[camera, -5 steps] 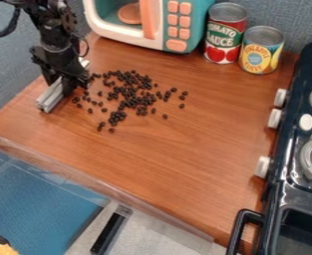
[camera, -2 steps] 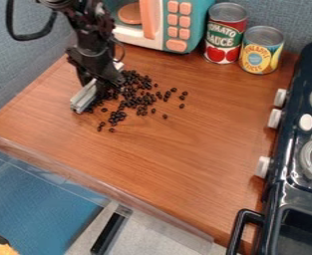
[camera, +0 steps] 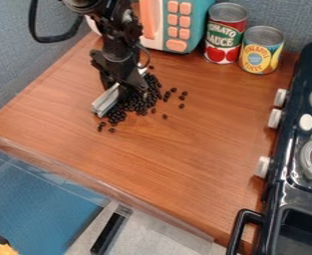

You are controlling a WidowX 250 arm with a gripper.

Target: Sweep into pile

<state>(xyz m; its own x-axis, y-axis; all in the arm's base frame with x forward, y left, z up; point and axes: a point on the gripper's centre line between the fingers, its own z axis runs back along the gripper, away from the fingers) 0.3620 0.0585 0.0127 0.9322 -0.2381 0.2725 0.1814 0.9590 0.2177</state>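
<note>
Clamping a silver metal bar [camera: 105, 102], the black two-finger gripper [camera: 125, 88] has small, dark, oval beans [camera: 141, 105] partly piled beside it; stragglers [camera: 182, 97] farther out need gathering.

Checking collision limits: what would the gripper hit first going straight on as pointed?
Pointing down, the gripper and its silver bar would likely meet the dark beans or the wooden counter under them; which first is unclear.

Dark-brown beans [camera: 137, 103], orange-brown wood-grain tabletop [camera: 171, 149], teal-and-white microwave [camera: 197, 22] with peach buttons [camera: 177, 46].
</note>
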